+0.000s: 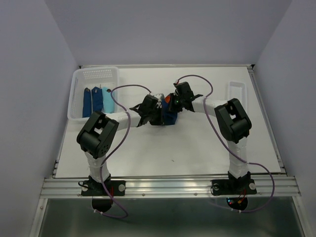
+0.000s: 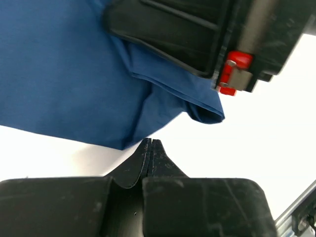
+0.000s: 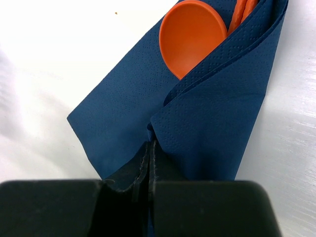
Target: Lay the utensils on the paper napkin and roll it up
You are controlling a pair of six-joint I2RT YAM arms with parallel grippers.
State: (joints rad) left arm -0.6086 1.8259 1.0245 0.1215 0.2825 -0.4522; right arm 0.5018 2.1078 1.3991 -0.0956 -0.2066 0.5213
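The dark navy paper napkin point(image 1: 169, 119) lies mid-table between both arms. In the right wrist view the paper napkin point(image 3: 217, 113) is folded over an orange spoon point(image 3: 192, 34) and a second orange utensil point(image 3: 243, 12), whose ends stick out at the top. My right gripper point(image 3: 150, 144) is shut, pinching a puckered fold at the napkin's near edge. From the left, my left gripper point(image 2: 150, 142) is shut with its tips touching the edge of the napkin point(image 2: 64, 74), and I see nothing between them. Seen from above, the left gripper point(image 1: 158, 115) and right gripper point(image 1: 171, 109) nearly meet over the napkin.
A white basket point(image 1: 79, 84) at the back left holds dark blue and light blue rolls point(image 1: 101, 98). A small clear tray point(image 1: 236, 91) sits at the back right. The right arm's black housing point(image 2: 187, 29) hangs close over the napkin. A metal rail point(image 1: 168, 186) runs along the table's front edge.
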